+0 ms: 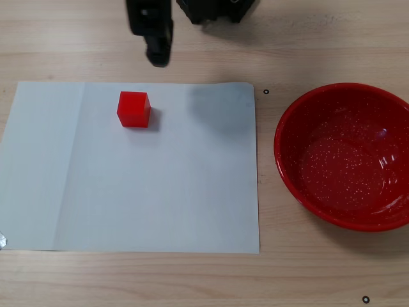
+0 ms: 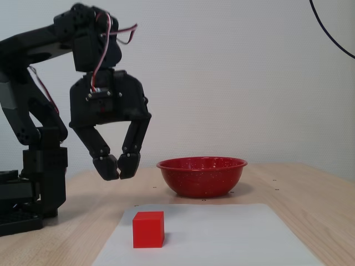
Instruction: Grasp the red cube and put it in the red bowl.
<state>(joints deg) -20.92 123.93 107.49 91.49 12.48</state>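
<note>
On white paper sheet, small bright red solid cube sitting at ten o'clock, black two-finger gripper hanging above, fingertips nearly touching, holding nothing, large glossy red speckled bowl resting at three o'clock.

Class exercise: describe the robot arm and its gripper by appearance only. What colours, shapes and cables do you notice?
The arm is matte black and blocky. Red, white and black wires loop near its wrist. The gripper has two curved, claw-like black fingers. No markings are legible.
</note>
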